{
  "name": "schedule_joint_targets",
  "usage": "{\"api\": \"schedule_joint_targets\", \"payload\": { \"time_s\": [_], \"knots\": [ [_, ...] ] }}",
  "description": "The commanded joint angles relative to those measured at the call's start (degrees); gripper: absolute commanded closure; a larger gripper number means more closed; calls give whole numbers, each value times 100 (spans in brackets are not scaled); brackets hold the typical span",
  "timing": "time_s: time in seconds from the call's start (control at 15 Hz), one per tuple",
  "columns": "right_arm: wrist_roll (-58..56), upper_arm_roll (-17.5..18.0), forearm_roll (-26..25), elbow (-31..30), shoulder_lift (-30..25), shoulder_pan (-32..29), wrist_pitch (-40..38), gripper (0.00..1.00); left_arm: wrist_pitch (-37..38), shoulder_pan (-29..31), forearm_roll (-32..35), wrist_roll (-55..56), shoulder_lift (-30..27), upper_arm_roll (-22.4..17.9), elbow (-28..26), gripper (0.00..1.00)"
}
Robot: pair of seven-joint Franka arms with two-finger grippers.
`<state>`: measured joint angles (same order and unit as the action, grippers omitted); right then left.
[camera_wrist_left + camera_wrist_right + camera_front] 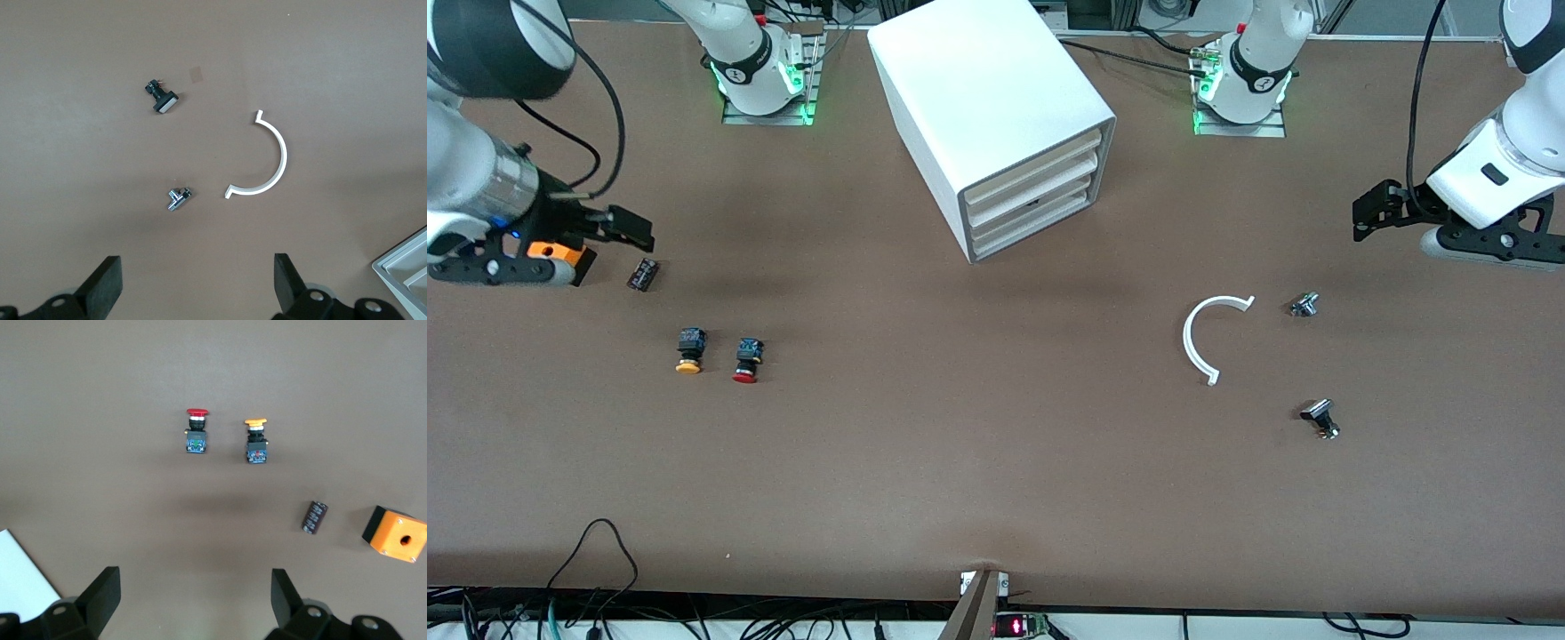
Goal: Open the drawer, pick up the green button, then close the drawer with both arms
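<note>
Hovering over the table at the left arm's end, the left gripper [1371,212] is holding nothing; its wrist view is showing both fingers [103,283] spread wide with bare tabletop between them. Lying under it are a white half-ring clip [1202,336], a small chrome fitting [1304,305] and a black-headed fitting [1320,418], none being touched. The right gripper [627,229] is hanging over the right arm's end of the table, its fingers [100,600] likewise parted and gripping nothing. Sitting near it are an orange box [395,533] and a small dark cylinder [643,274]; nearer the front camera the yellow-capped button [689,350] and the red-capped button [747,359] are lying on their sides, just beside each other.

The cabinet [987,98] is standing between the two arm bases, turned so that its drawer faces are looking toward the left arm's end and somewhat toward the front camera. The drawer [1040,229], lowermost of three, is sitting fully shut. The green-capped button is not showing in any view; judging from the task, it is presumably lying inside that drawer.

The deciding relation: the drawer's front is facing the left gripper's side, its long edge running diagonally across the table, so the pull is appearing to fall to the left arm. Neither gripper is near the cabinet at present, and the opening step is not yet begun.
</note>
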<state>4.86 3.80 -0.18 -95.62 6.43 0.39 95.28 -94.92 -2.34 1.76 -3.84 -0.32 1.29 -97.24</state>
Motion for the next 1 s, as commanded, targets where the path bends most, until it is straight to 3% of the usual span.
{"api": "schedule_joint_targets", "payload": {
  "time_s": [0.0, 0.2, 0.4, 0.67, 0.93],
  "knots": [
    [-29, 42, -70, -71, 200, -31, 323, 0, 158, -12, -106, 32, 58, -6, 170, 0],
    [-11, 42, -70, -133, 411, -31, 579, 0, 603, -21, -700, -64, 76, -15, 170, 0],
    [6, 51, -35, -133, 561, -22, 711, 0, 1333, -30, -1387, -91, 444, -15, 161, 0],
    [94, 51, 26, -124, 763, 180, 860, 0, 1459, -38, -2310, -213, 848, -15, 65, 0],
    [235, 51, 263, -124, 1070, 285, 948, 0, 1345, 5, -3443, -1291, 1340, -15, -172, 0]
  ]
}}
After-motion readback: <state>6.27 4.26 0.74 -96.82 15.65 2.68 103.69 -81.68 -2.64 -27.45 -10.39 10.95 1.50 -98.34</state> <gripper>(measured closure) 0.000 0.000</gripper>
